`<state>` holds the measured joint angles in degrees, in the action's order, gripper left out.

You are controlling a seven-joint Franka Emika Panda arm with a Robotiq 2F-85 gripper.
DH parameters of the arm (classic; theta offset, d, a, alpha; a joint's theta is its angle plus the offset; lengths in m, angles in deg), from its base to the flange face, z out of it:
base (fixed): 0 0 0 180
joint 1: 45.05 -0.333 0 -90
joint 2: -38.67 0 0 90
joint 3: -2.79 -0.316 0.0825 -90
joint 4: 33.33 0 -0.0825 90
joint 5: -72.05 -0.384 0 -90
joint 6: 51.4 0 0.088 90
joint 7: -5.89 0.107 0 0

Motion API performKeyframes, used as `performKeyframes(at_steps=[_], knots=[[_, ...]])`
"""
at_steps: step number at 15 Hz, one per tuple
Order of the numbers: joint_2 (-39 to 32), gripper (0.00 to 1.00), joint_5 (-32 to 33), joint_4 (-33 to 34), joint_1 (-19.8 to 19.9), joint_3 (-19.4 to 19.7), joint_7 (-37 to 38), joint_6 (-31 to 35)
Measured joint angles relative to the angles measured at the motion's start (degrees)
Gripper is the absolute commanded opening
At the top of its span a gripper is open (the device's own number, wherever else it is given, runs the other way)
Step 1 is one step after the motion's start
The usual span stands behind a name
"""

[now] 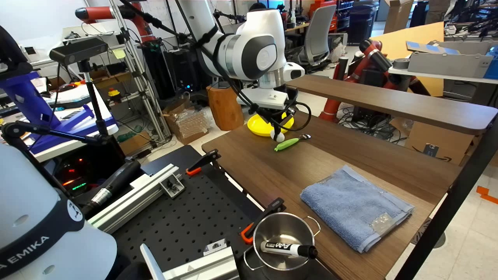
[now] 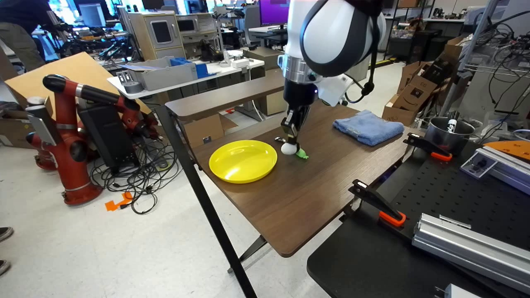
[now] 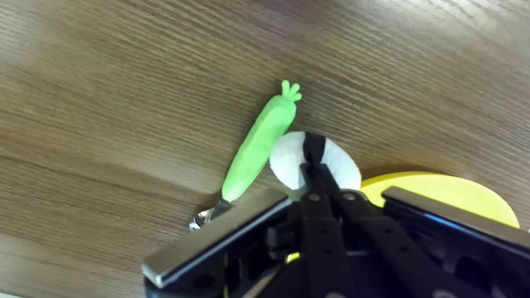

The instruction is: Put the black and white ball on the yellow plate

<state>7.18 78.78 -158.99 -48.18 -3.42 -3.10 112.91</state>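
The black and white ball (image 3: 285,159) is white with a dark band across its middle in the wrist view. It is right under my gripper's fingertips (image 3: 315,167), which are close together and shut on its dark band. In both exterior views the ball (image 1: 277,136) (image 2: 288,149) is at the tip of my gripper (image 1: 276,130) (image 2: 291,140), low over the table. I cannot tell whether it touches the table. The yellow plate (image 2: 243,160) lies flat beside the ball. It is partly behind the gripper in an exterior view (image 1: 258,126) and in the wrist view (image 3: 449,192).
A green-handled utensil (image 3: 257,145) lies close beside the ball, also in both exterior views (image 1: 287,144) (image 2: 302,154). A folded blue towel (image 1: 352,206) lies farther along the table. A metal pot (image 1: 267,225) with a marker (image 1: 286,248) stands near the table's edge by black clamps.
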Motion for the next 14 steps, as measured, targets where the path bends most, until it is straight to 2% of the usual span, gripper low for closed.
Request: performKeyframes(at_steps=[6, 10, 14], knots=[[6.6, 0.0, -1.3, -4.4, 2.1, -3.8, -0.9, 0.1], [7.8, 0.0, -3.3, -3.2, 1.4, -6.3, -0.7, 0.1], [7.4, 0.0, -4.1, -0.7, 0.0, -6.6, 0.0, 0.0]])
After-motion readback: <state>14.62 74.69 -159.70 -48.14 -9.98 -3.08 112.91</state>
